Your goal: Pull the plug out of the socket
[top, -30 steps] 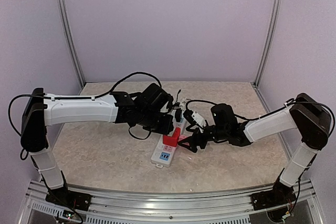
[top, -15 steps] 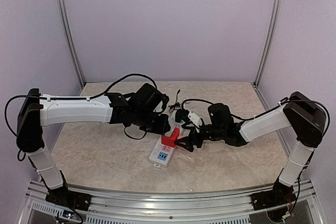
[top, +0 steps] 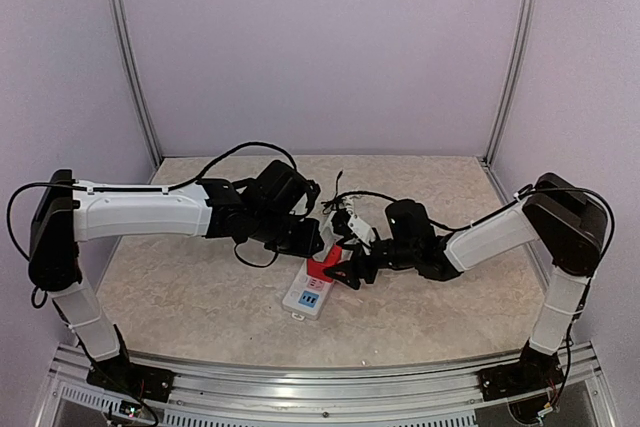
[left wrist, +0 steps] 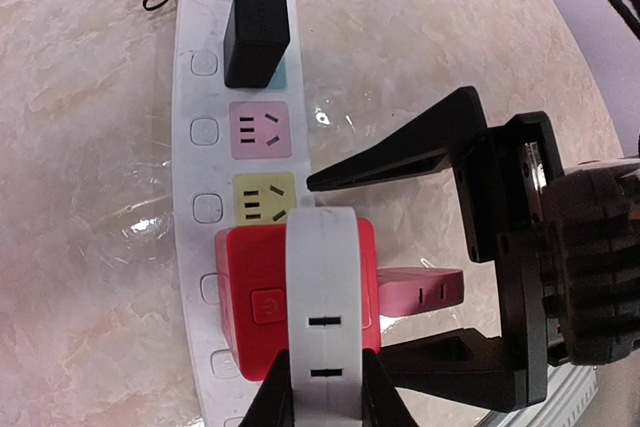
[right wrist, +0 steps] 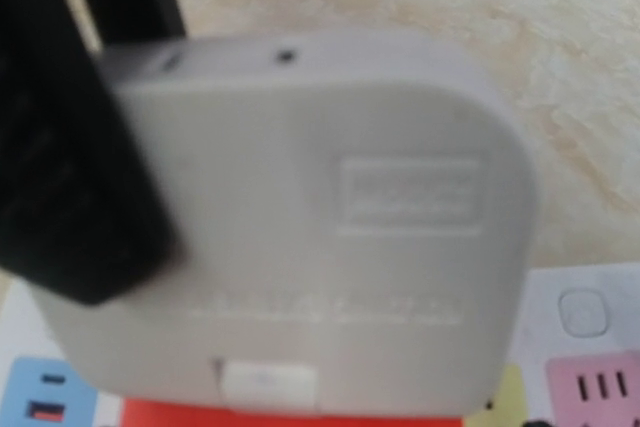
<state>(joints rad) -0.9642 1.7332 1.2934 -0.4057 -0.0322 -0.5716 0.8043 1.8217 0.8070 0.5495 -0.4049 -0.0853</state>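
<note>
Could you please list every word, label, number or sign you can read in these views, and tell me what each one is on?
No word or number is legible.
Power symbol: on the button of the red adapter.
Embossed label and a raised line under it, on the white block: too blurred to read.
The socket: no print visible.

Right wrist: blurred pale block, label unreadable, hides most of the socket; left wrist: socket cut off at the lower edge; white band hides the middle of the red plug.
</note>
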